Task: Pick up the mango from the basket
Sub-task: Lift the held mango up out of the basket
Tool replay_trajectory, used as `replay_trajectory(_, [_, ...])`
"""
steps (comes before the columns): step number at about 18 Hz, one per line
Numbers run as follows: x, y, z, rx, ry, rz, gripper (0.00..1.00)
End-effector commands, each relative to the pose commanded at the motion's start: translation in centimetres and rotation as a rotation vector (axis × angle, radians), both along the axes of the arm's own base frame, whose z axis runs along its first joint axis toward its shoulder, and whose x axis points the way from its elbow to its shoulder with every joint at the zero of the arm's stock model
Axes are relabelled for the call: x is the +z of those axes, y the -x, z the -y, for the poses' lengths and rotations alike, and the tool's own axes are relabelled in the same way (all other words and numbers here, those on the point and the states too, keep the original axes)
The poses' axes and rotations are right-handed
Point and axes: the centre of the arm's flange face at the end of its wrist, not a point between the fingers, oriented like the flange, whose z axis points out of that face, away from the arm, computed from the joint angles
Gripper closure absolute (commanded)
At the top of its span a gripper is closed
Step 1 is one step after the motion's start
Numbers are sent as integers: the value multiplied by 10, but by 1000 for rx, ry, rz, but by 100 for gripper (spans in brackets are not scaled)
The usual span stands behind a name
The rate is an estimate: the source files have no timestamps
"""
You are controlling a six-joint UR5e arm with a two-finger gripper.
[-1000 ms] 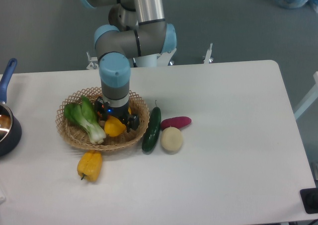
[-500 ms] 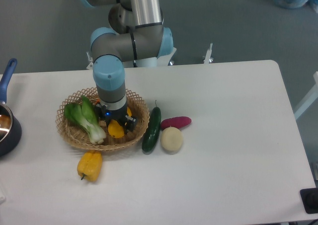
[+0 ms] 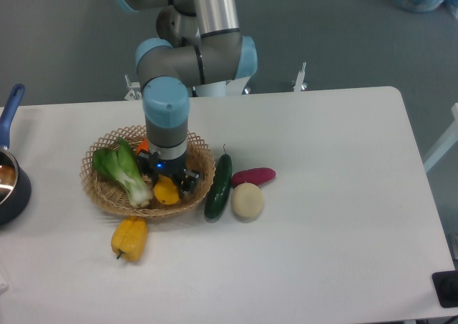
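The mango (image 3: 166, 190) is a smooth yellow fruit lying in the front middle of the tan wicker basket (image 3: 100, 195). My gripper (image 3: 170, 181) points straight down into the basket. It is closing, with one dark finger on each side of the mango and the fruit's front end showing below the wrist. I cannot tell whether the fingers touch it. The wrist hides the back of the mango and the middle of the basket.
In the basket, a green bok choy (image 3: 125, 170) lies to the left and an orange (image 3: 143, 146) peeks out behind the wrist. A yellow bell pepper (image 3: 129, 238) lies in front of the basket. A cucumber (image 3: 218, 187), a purple sweet potato (image 3: 253, 175) and a potato (image 3: 247, 200) lie to its right. A blue-handled pot (image 3: 8, 184) stands at the left edge.
The gripper has begun to close on the mango. The arm swung slightly left and then back right. The mango has stayed in the basket.
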Motion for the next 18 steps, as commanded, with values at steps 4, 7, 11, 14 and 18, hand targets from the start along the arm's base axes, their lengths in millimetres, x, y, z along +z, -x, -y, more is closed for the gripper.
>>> replay_trajectory(4, [26, 63, 19, 89, -69, -17, 79])
replay_trajectory(7, [41, 97, 30, 142, -74, -63, 79])
replay_trajectory(11, [53, 148, 62, 152, -61, -130, 79])
replay_trajectory(14, [53, 173, 85, 92, -49, -165, 78])
replay_trajectory(18, [53, 182, 97, 13, -38, -194, 78])
